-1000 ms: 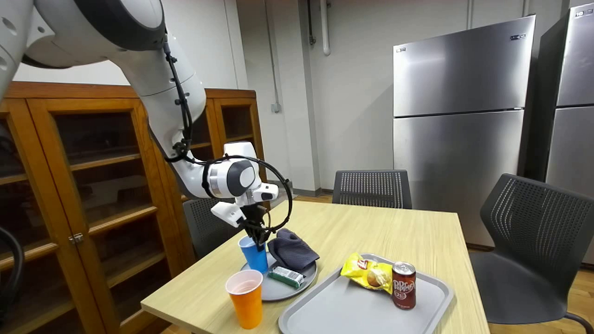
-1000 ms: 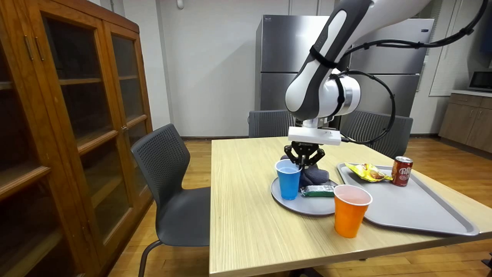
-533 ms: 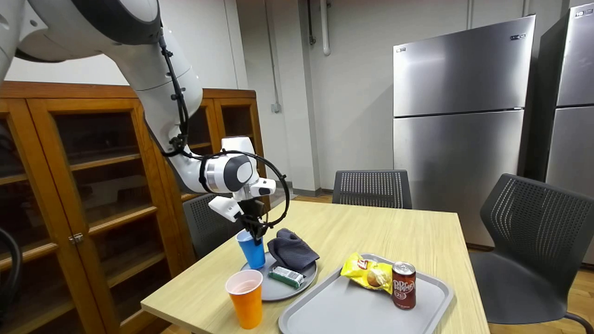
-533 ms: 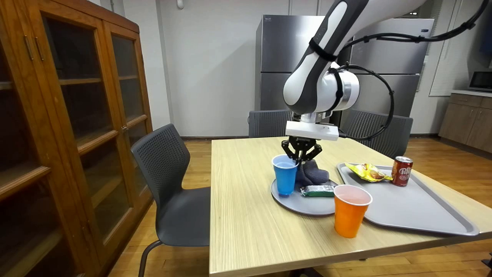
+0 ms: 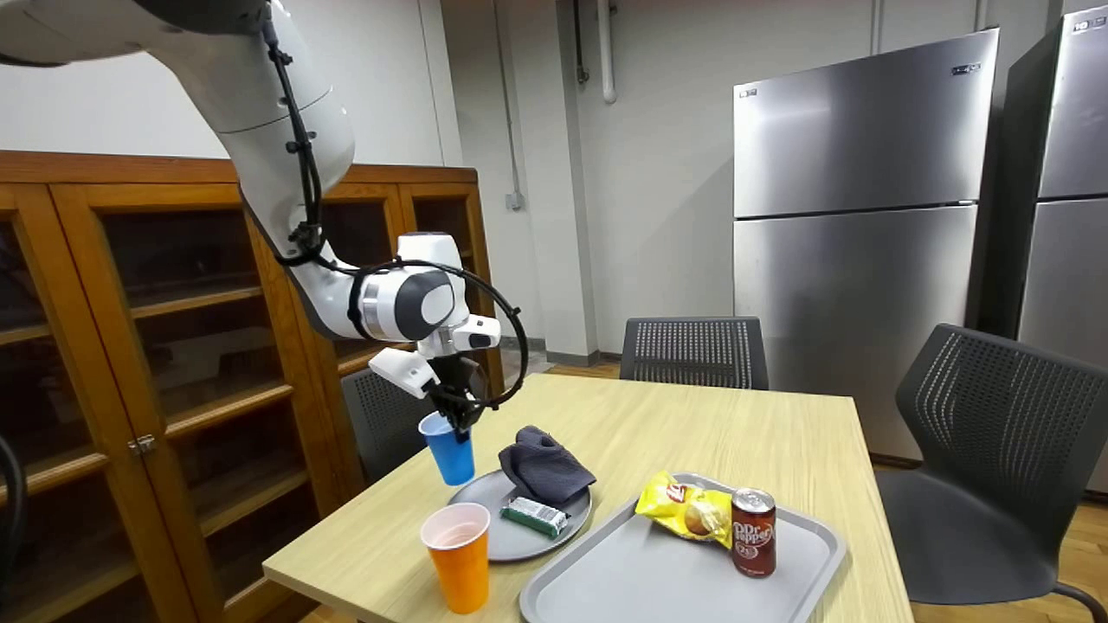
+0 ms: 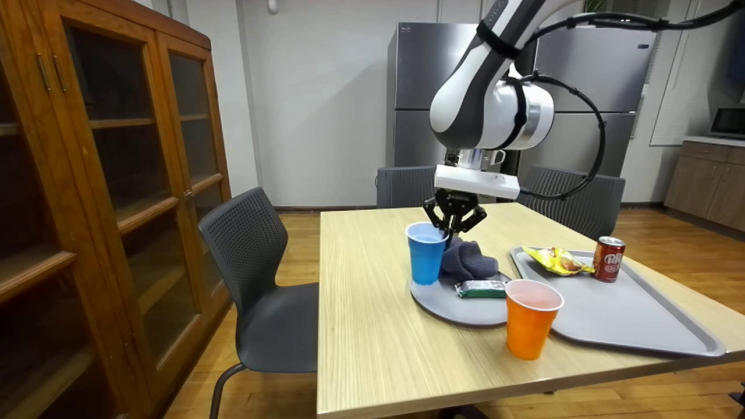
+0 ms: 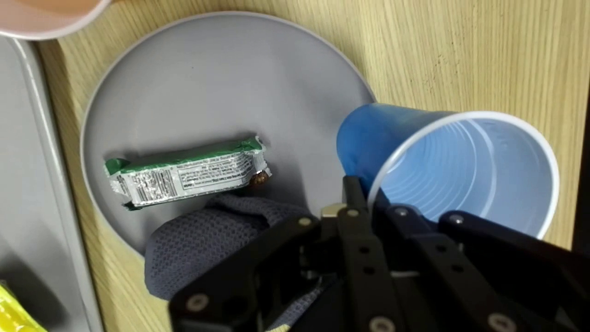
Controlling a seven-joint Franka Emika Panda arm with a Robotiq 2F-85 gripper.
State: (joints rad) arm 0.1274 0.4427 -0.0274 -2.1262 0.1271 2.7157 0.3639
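My gripper (image 7: 367, 191) is shut on the near wall of a blue cup (image 7: 373, 133), with one finger inside the white rim and one outside. In both exterior views the cup (image 5: 450, 457) hangs close above the edge of a round grey plate (image 6: 460, 311), leaning slightly in one of them. A green and silver wrapped bar (image 7: 193, 173) lies on the plate. Beside it a dark grey knitted cloth (image 7: 207, 244) lies bunched, partly over the plate's rim and partly hidden by my gripper in the wrist view.
An orange cup (image 5: 459, 562) stands near the plate. A grey tray (image 6: 634, 317) carries a yellow chip bag (image 5: 684, 509) and a Dr Pepper can (image 5: 753, 536). Dark chairs (image 6: 262, 291) surround the table, and a wooden glass-door cabinet (image 5: 182, 389) stands behind it.
The blue cup has risen off the plate with my gripper and shifted sideways toward the plate's edge, away from the cloth. The bar, cloth, orange cup and tray have stayed in place.
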